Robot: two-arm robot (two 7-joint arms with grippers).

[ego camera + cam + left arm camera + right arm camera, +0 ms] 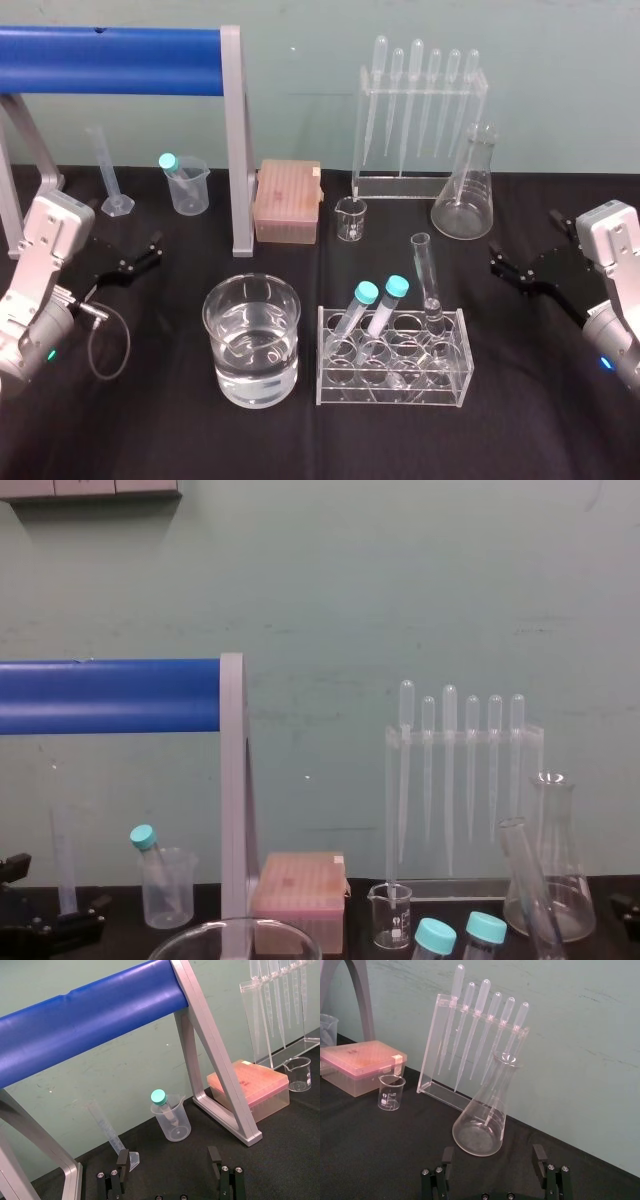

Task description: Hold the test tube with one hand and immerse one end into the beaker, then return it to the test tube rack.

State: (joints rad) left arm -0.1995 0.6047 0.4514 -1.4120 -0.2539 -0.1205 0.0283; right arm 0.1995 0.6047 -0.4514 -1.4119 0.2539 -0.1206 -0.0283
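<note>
The test tube (428, 280), a slim uncapped glass tube, stands leaning in the right end of the clear rack (392, 370); its top also shows in the chest view (523, 865). The beaker (252, 340), wide and partly filled with water, sits left of the rack, and its rim (235, 932) shows in the chest view. My left gripper (148, 252) hovers open at the table's left, far from both. My right gripper (500, 264) hovers open to the right of the rack, above the cloth. Between the left fingers (122, 1159) and the right fingers (538, 1154) there is nothing.
Two teal-capped tubes (378, 300) lean in the rack. Behind stand a pink tip box (288, 200), a small beaker (351, 218), a conical flask (464, 190), a pipette stand (418, 120), a plastic beaker (186, 183), a measuring cylinder (108, 170) and a blue-barred grey frame (236, 140).
</note>
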